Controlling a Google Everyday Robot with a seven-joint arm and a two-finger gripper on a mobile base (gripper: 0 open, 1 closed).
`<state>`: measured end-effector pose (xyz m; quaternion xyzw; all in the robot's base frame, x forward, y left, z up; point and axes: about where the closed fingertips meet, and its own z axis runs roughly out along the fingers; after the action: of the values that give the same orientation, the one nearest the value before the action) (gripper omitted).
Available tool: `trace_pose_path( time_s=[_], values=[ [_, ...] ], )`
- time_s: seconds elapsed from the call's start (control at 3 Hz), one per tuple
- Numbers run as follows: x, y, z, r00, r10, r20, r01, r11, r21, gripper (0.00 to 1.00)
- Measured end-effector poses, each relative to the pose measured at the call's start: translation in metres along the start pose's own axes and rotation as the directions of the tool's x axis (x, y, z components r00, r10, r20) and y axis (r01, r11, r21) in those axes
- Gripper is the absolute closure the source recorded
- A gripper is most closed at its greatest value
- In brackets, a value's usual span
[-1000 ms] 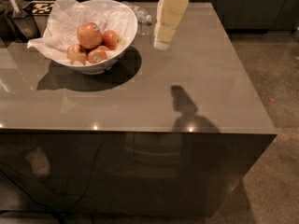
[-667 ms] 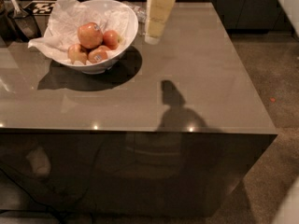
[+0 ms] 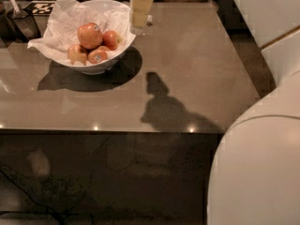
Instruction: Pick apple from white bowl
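Note:
The apple [image 3: 90, 35], the largest one, red-orange with a small pale sticker near its top, lies on top of several smaller apples in the white bowl [image 3: 95, 69]. The bowl is lined with crumpled white paper and stands at the back left of the grey table [image 3: 197, 64]. My gripper [image 3: 139, 28] hangs pale and upright just right of the bowl's rim, above the table, to the right of the apple and apart from it.
A smaller deep-red apple [image 3: 111, 40] and two smaller apples [image 3: 97, 56] lie beside the big one. Dark utensils [image 3: 21, 20] stand at the far left edge. My white arm [image 3: 262, 149] fills the right side. The table's front edge runs across the middle.
My gripper has moved left, from the table's back middle to just beside the bowl's rim. My white arm has come into view on the right.

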<state>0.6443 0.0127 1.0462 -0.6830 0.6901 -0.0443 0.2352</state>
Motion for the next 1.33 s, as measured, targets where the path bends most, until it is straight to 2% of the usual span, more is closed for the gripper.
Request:
trace_pose_path(
  time_s=[0.33, 0.67, 1.0, 1.33],
  values=[
    [-0.022, -0.014, 0.019, 0.999, -0.02, 0.044, 0.02, 0.9997, -0.014, 0.0],
    [-0.077, -0.045, 0.087, 0.992, -0.056, 0.113, 0.064, 0.996, -0.063, 0.0],
    [-0.084, -0.056, 0.091, 0.989, -0.053, 0.136, 0.057, 0.9979, -0.029, 0.0],
    [-0.09, -0.058, 0.106, 0.984, -0.048, 0.17, 0.056, 0.9976, -0.041, 0.0]
  ],
)
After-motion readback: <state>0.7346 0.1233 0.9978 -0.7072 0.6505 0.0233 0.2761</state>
